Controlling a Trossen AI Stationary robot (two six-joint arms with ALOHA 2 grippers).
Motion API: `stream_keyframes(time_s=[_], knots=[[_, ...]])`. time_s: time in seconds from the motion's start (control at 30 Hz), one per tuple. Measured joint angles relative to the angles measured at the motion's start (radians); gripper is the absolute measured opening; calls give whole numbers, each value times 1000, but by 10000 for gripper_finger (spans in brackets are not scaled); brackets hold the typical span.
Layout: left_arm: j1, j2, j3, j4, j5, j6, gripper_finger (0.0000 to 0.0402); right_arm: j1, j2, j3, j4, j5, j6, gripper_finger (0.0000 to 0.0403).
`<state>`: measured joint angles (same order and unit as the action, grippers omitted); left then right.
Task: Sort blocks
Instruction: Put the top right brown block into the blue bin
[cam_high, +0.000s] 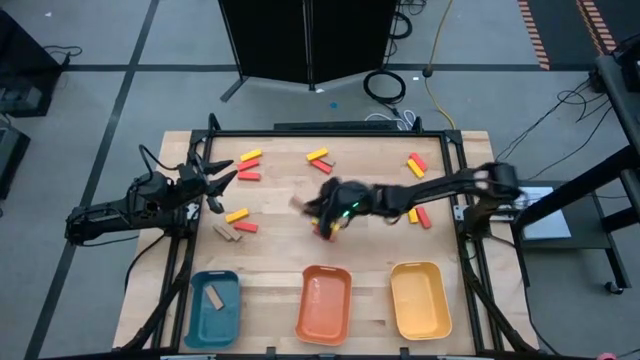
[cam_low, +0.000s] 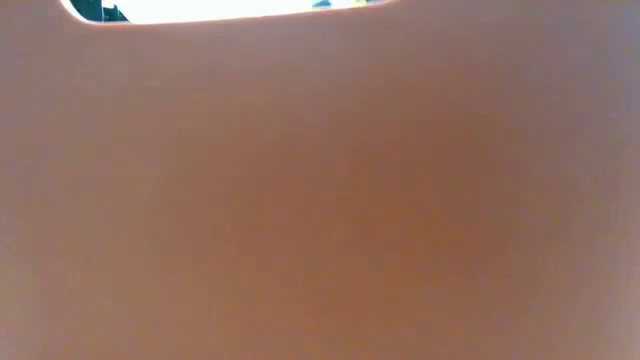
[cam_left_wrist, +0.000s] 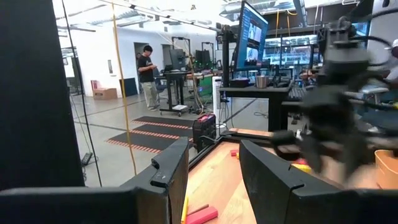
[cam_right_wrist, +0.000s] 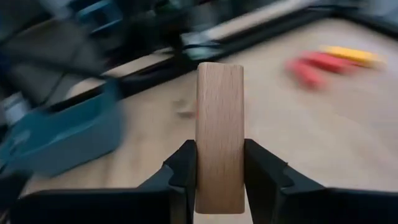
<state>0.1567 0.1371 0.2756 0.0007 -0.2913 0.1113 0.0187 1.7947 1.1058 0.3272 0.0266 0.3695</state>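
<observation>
The right gripper (cam_right_wrist: 219, 177) is clamped on a plain tan wooden block (cam_right_wrist: 219, 134), a flat rectangular bar that stands upright between the two dark fingers (cam_right_wrist: 186, 165), each pressing one long edge near the block's lower end. From above, this gripper (cam_high: 327, 212) hangs over the middle of the pale wooden table (cam_high: 280, 250), with the right arm reaching in across the table from the right side. The left gripper (cam_left_wrist: 214, 171) has its fingers (cam_left_wrist: 174, 168) apart with nothing between them; in the overhead view it (cam_high: 215, 185) sits at the table's left edge, near a pair of red and yellow blocks (cam_high: 248, 165). More red and yellow blocks (cam_high: 320, 160) lie scattered across the far half of the table, another group (cam_high: 417, 165) lies toward the right, and some (cam_high: 238, 222) lie near the left arm. Along the near edge stand a rounded blue plastic tray (cam_high: 215, 308), which holds one tan block (cam_high: 214, 295), a rounded orange plastic tray (cam_high: 325, 300) and a rounded yellow plastic tray (cam_high: 420, 298). The low view is filled by a blurred orange surface. A person (cam_left_wrist: 147, 74) stands in the room beyond the table.
</observation>
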Motion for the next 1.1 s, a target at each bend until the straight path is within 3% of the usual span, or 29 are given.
stream_keyframes(time_s=[0.17, 0.33, 0.4, 0.7, 0.87, 1.1], knots=[[0, 0, 0, -1, 0, 0, 141, 77, 219, 260, -18, -164, -138, 78], [0, 0, 0, -1, 0, 0, 141, 126, 392, 482, -19, -423, -297, 78], [0, 0, 0, -2, 0, 0, 141, 143, 444, 554, -24, -466, -338, 78], [0, 0, 0, -13, 39, -2, 141, 174, 647, 839, -41, -473, -522, 79], [0, 0, 0, -12, 112, -28, 141, 170, 743, 989, -39, -458, -514, 79], [0, -2, 0, -9, 119, -27, 141, 168, 855, 1136, 6, -367, -513, 80]])
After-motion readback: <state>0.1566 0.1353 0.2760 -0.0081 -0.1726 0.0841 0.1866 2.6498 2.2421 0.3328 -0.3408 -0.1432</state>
